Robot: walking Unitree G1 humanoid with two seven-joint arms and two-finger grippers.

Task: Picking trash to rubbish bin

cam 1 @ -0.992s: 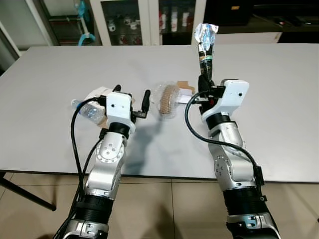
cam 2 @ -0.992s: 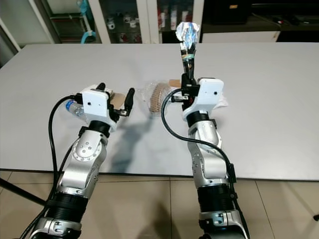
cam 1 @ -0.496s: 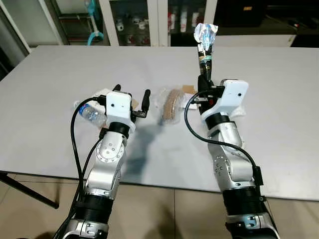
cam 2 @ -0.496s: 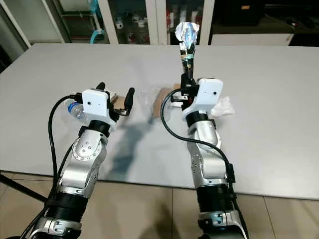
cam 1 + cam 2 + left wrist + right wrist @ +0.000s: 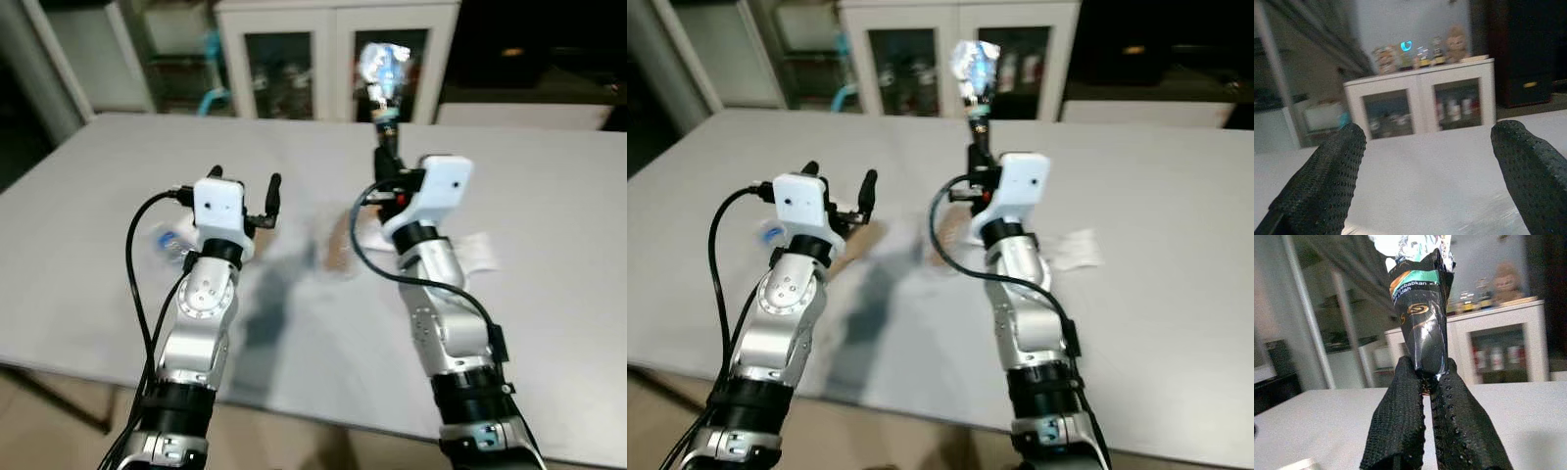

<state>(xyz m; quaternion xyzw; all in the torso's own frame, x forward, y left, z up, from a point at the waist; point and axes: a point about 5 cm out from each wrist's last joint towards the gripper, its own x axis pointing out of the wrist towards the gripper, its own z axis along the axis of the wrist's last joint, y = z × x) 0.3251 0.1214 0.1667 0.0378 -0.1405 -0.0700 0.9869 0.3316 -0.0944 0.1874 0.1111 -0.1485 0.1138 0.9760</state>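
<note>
My right gripper (image 5: pixel 384 157) is shut on a dark cone-shaped snack wrapper (image 5: pixel 1422 328) with a crumpled foil top (image 5: pixel 384 64), held upright above the table. My left gripper (image 5: pixel 245 182) is open and raised over the table with nothing between its fingers (image 5: pixel 1327 181). On the grey table (image 5: pixel 88 186), blurred, lie a clear plastic bottle (image 5: pixel 168 243) under the left arm, a clear plastic pack with something brown inside (image 5: pixel 338 240) between the arms, and a crumpled white tissue (image 5: pixel 480 250) to the right of the right arm.
A white cabinet with glass doors (image 5: pixel 328 54) stands behind the table's far edge. A piece of brown cardboard (image 5: pixel 857 240) lies beside the left arm. The table's near edge runs just below both elbows, with tiled floor beneath.
The whole picture has shifted and blurred, so the camera moved. Both arms keep their pose; the wrapper stays in the right gripper and the left stays open.
</note>
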